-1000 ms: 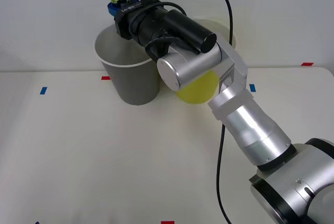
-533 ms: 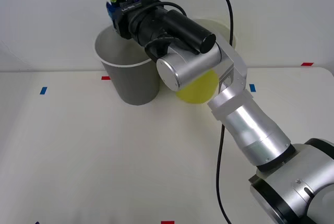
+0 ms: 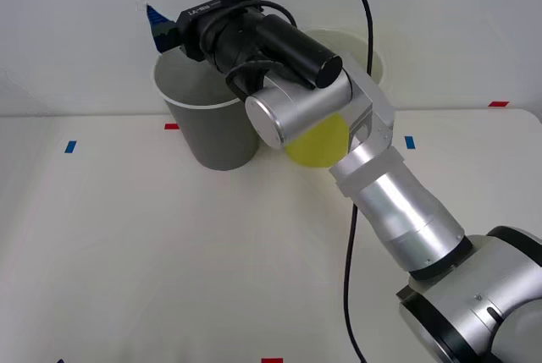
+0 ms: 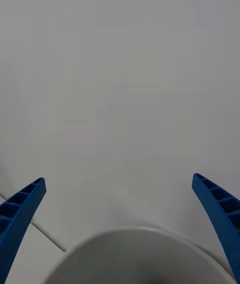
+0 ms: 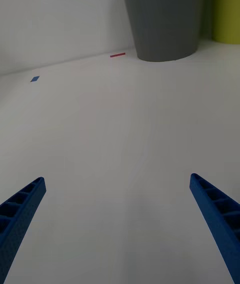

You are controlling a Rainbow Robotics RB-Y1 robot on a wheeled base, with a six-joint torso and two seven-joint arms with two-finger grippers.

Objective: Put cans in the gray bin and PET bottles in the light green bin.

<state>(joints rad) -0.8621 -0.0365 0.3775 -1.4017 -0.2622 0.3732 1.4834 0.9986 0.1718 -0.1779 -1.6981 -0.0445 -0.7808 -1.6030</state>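
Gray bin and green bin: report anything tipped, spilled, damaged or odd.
Nothing stands out. The gray bin and green bin stand upright side by side on the table. The right gripper is open above the gray bin's rim; the left gripper is open over the table.

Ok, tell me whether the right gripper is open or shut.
Open. The right gripper has its two blue fingers spread to the corners with nothing between them, above the gray bin.
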